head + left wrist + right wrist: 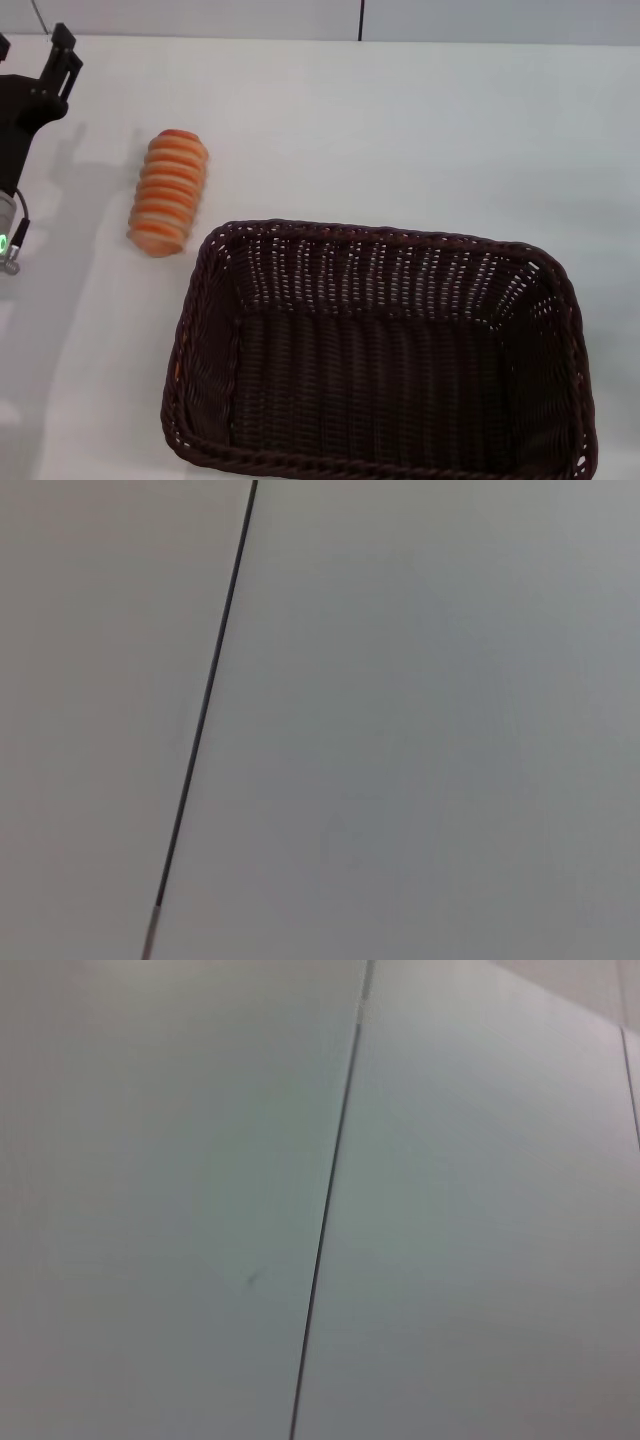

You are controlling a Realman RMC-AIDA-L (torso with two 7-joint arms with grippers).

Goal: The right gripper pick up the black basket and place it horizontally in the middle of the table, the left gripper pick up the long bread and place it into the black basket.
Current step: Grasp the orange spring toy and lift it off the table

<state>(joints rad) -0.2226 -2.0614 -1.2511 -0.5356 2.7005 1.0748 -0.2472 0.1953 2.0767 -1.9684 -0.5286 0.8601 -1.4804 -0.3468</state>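
We record the left hand at the upper left of the head view, raised over the far left part of the worktop. Two black prongs show at its top, spread apart, and the hand is open. It holds nothing and touches nothing that we can see. Its black body runs down the left edge of the frame, with a green light at the lower end.

The bread lies flat on the worktop in the upper left quarter of the head view, to the right of the left hand and apart from it. Its long axis runs from the top of the frame down, leaning slightly to the left.

The basket stands upright on the worktop and fills the lower centre and lower right of the head view, long side across the frame. Its upper left corner is near the lower end of the bread; the two do not touch. The basket interior holds nothing.

The right hand appears in no view. Both wrist views show only pale flat panels crossed by a thin dark seam.
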